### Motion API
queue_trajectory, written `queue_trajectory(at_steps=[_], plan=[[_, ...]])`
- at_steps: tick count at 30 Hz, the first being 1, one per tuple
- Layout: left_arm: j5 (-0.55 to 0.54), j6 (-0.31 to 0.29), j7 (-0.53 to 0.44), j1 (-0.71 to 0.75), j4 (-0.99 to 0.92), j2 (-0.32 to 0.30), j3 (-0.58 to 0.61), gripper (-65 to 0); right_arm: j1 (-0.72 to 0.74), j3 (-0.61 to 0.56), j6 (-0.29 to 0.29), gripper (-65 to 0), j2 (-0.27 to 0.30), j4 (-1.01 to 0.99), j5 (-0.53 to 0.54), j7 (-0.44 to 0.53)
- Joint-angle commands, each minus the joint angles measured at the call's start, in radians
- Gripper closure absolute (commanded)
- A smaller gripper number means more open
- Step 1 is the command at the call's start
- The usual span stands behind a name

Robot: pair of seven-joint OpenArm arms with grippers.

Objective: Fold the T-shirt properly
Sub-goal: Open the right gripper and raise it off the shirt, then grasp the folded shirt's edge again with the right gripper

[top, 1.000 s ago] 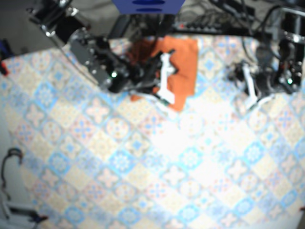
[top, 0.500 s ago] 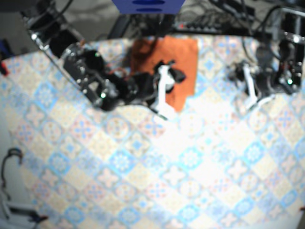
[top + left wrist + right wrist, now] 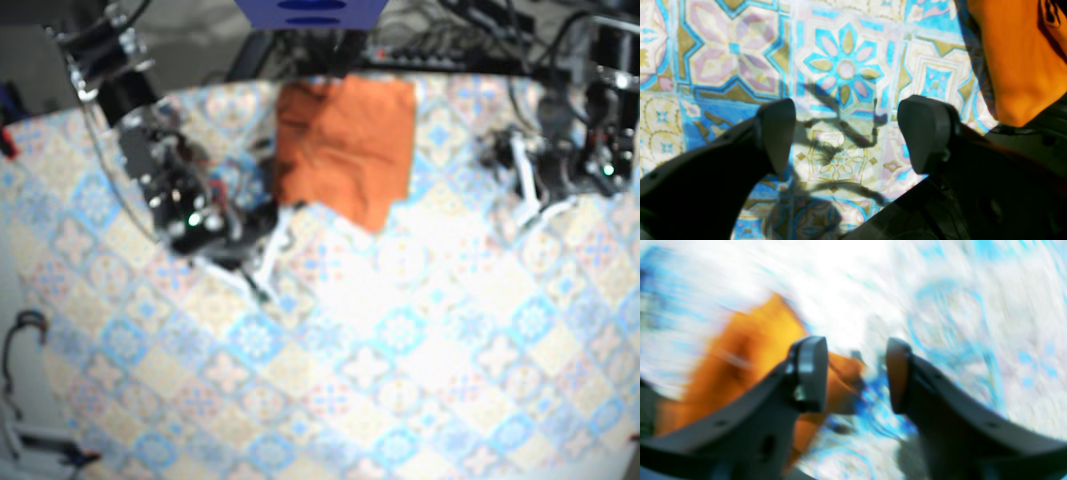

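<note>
T-shirt [image 3: 345, 150], orange and folded, lies at the far edge of the patterned surface [image 3: 400, 350]; left fingers [image 3: 776, 133] and right fingers [image 3: 811, 373], both spread apart and holding nothing, hover either side of it

Right wrist view is motion-smeared; base view soft, with central glare, perhaps sunlight

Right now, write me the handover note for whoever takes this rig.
Left gripper: open, empty, over bare cloth, off to the shirt's side.
Right gripper: open, empty, just off the shirt; its view is blurred.
Shirt: at the cloth's far edge, folded into a compact block, touched by neither gripper.
Left to do: the lower edge looks uneven, so perhaps square it; otherwise likely done.
</note>
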Motion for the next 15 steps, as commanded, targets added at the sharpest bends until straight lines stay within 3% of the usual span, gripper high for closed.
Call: queue_trajectory(at_steps=[1, 4, 8, 15], plan=[[-0.01, -0.001, -0.008, -0.008, 0.014, -0.021, -0.012, -49.9, -0.008, -0.022, 0.009, -20.6, -0.008, 0.013, 0.008, 0.002], [-0.01, -0.001, -0.008, -0.008, 0.014, -0.021, -0.012, -49.9, -0.059, -0.068, 0.009, -15.4, -0.009, 0.012, -0.031, 0.002], [-0.01, -0.001, -0.008, -0.009, 0.014, -0.021, -0.01, -49.9, -0.12, -0.083, 0.009, -15.3, -0.008, 0.021, -0.05, -0.002], [-0.008, 0.0, -0.008, -0.011, 0.014, -0.021, -0.009, -49.9, -0.18, -0.083, 0.009, -15.3, -0.02, 0.075, -0.05, -0.103]])
